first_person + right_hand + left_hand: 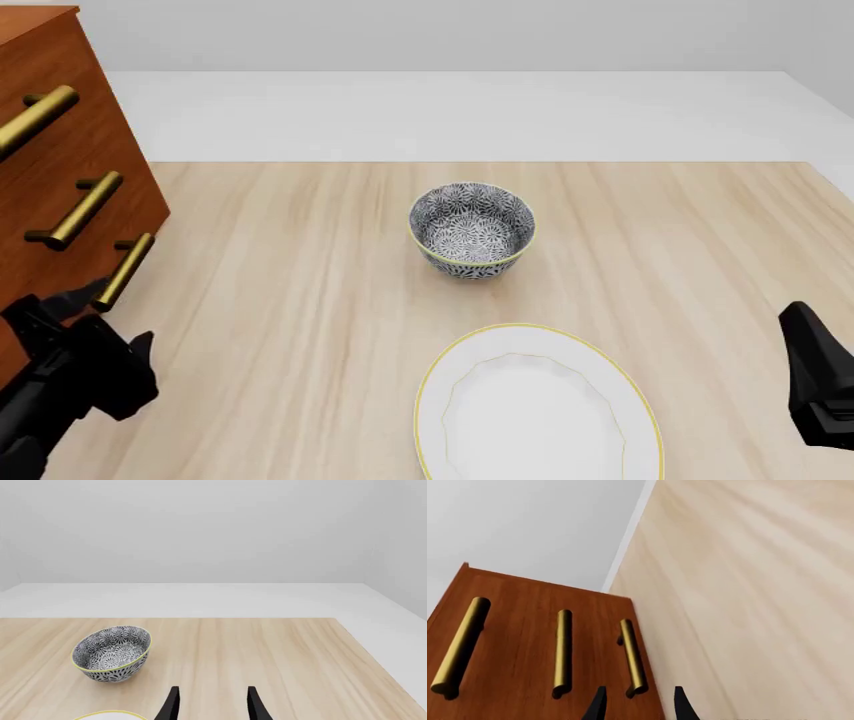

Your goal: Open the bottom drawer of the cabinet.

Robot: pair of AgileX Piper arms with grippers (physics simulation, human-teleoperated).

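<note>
All three views are evenly and brightly lit by diffuse light from above; no single source can be identified. Shadows are soft and faint: a thin dark band is cast behind each brass bar handle (564, 652) on the reddish-brown wooden cabinet (520, 630). Slight sheen is seen on the pale wood-grain tabletop (307, 300); no glare is noted. Renders are sharp throughout; no blur or edge distortion is observed.

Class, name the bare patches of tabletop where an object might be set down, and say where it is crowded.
Free: the light wooden table right of the patterned black-and-white bowl, and the strip between that bowl and the reddish-brown wooden cabinet. Crowded: the near middle, filled by the yellow-rimmed white plate, and beside the cabinet, where the left end effector sits.
</note>
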